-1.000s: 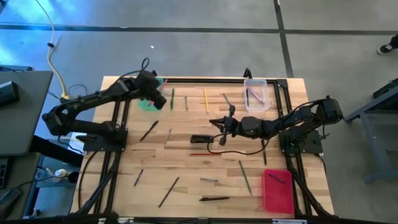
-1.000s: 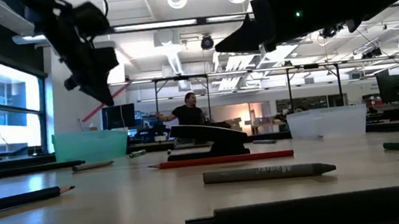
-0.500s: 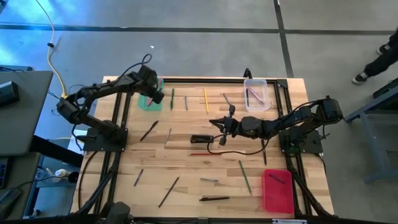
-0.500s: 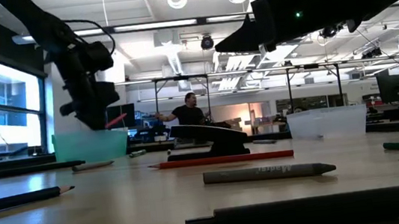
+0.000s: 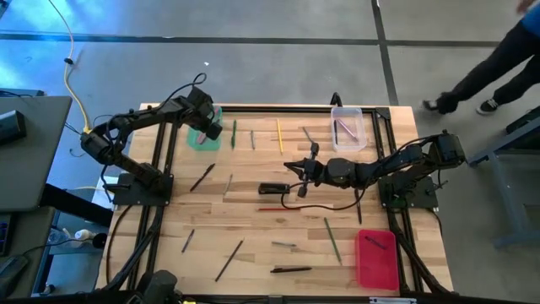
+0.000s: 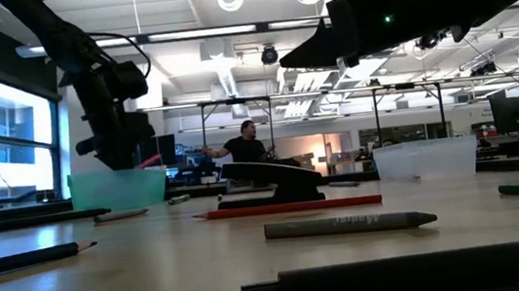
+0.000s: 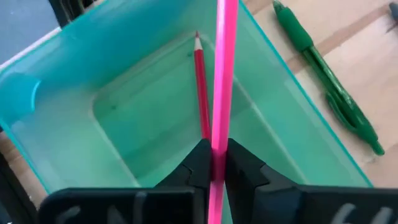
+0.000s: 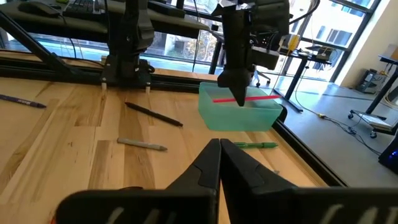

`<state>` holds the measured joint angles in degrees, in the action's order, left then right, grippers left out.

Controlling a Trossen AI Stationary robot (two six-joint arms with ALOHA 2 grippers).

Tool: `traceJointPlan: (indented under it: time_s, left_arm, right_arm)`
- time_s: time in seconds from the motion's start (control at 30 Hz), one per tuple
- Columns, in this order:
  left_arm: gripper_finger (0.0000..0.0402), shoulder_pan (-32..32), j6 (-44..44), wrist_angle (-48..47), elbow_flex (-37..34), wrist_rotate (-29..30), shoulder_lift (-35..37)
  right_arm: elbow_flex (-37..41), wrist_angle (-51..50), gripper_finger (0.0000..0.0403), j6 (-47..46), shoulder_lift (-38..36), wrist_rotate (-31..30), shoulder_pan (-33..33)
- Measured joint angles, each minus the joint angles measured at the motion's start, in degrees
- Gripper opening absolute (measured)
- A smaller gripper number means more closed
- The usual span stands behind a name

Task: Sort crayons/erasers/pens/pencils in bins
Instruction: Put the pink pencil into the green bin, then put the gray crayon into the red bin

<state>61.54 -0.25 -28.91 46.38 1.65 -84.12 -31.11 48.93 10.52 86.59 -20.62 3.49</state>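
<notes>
Left gripper holds a pink pencil over the green bin for the drop

At the table's 11 o'clock the left gripper (image 7: pixel 212 163) pinches a pink pencil (image 7: pixel 222 68) level over the green bin (image 5: pixel 197 139), low enough to fall inside beside the red pencil (image 7: pixel 201 87) already lying there; a green pen (image 7: pixel 326 93) lies just outside. Near centre the right gripper (image 5: pixel 291 166) waits shut and empty. The clear bin (image 5: pixel 348 127) sits at 1 o'clock, the red bin (image 5: pixel 376 259) at 5 o'clock

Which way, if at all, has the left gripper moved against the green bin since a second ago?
Yes. In the low view the left gripper, holding a pink pencil, has dropped from well above the green bin to just over its rim.
</notes>
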Motion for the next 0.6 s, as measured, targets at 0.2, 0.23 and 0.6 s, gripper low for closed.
traceJointPlan:
  time_s: [0.2,0.23,0.6]
  left_arm:
    - [0.0055,-0.07,0.02,0.66,0.12,0.00,0.00]
    - [0.0057,-0.07,0.05,0.70,0.12,0.02,0.00]
    - [0.0040,-0.09,3.66,0.51,0.12,2.07,4.38]
  right_arm:
    - [-0.01,0.01,0.0000,0.00,0.00,0.00,0.00]
    - [0.00,0.02,0.0000,0.00,0.00,0.00,0.00]
    - [0.00,0.02,0.0000,-0.02,0.00,-0.02,0.00]
